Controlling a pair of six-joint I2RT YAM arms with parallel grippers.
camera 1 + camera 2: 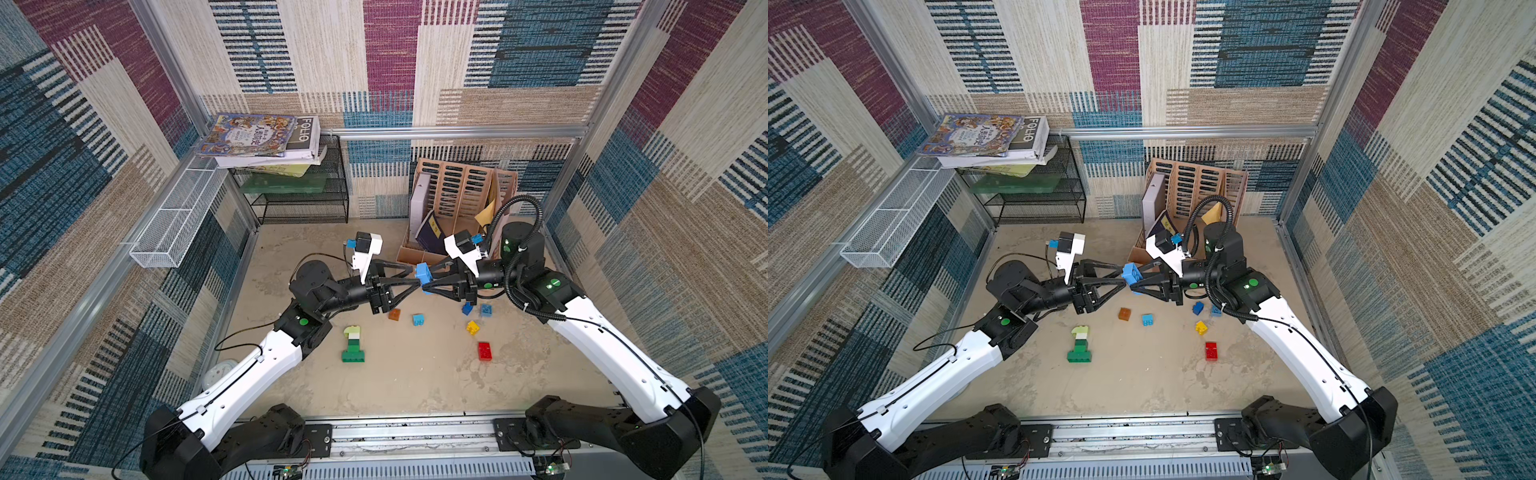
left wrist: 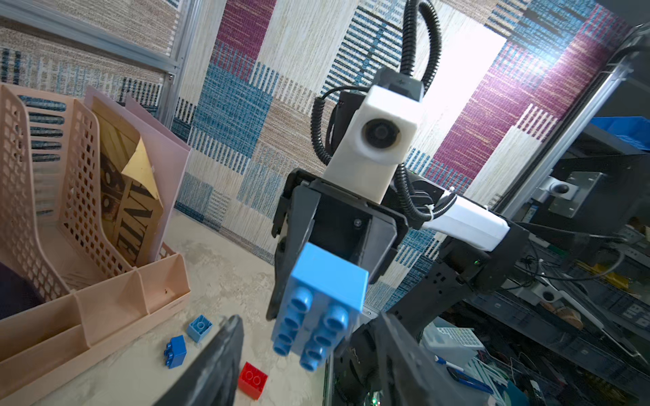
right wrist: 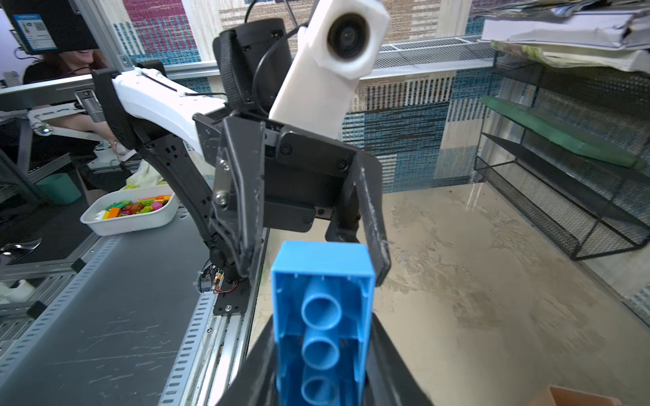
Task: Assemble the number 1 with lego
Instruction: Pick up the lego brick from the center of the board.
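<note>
The main hazard is a drop: the light blue brick (image 1: pixel 424 275) hangs in the air well above the bench (image 1: pixel 415 386), carried by the right end effector (image 1: pixel 433 281) alone, which is clenched across its 2 long sides near 1 end, so most of the brick sticks out unsupported with its hollow underside and 3 tubes facing the right wrist camera. The left end effector (image 1: pixel 417 277) is released, its jaws standing wider than the brick and straddling the free end. In the right wrist view 1 of its fingers (image 3: pixel 376 246) sits right at the brick's corner, and I cannot tell whether it touches. If that finger drags as the left arm closes in, it could twist the brick in the right grip or tug it out. A fall would likely land among the loose bricks below, such as the brown brick (image 1: pixel 395 314) or the small light blue brick (image 1: pixel 418 319), or bounce toward the finished green, cream and lime number 1 (image 1: pixel 353 345) and knock it. With the 2 end effectors tip to tip, a small misjudged move could also clash them. Both arms rise inward from the near edge, wrists levelled, pointing straight at each other in front of the tan file organiser (image 1: pixel 461 195).
</note>
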